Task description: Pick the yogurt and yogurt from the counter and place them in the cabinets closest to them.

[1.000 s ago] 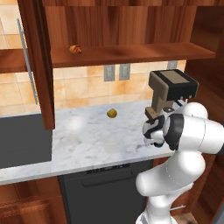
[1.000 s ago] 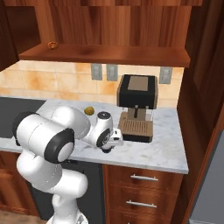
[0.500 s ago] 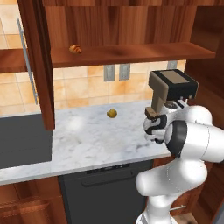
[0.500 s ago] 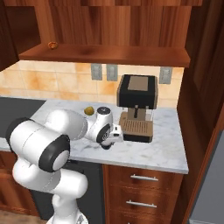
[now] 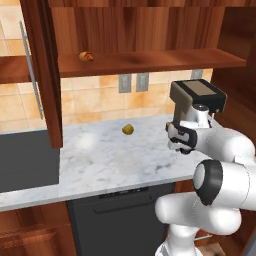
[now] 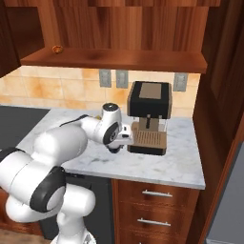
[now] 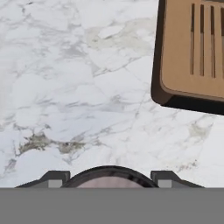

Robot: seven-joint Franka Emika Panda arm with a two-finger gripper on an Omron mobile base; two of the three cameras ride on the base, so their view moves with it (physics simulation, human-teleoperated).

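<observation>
Item, yogurt (image 7: pixel 109 180): dark-rimmed, pale-topped cup clenched in our pincer (image 7: pixel 109 177), just over the bench (image 7: pixel 65 87) beside the coffee machine (image 7: pixel 192 52); we judge the pick made, with placing on the cabinet shelf (image 5: pixel 150 62) above, and the second cup, outstanding.

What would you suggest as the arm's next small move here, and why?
Probably a short straight lift. In the hand view the gripper appears closed on a round dark-rimmed yogurt cup, low over the counter and close beside the coffee machine. Rising first should clear the machine before swinging toward the open cabinet shelf above.
</observation>
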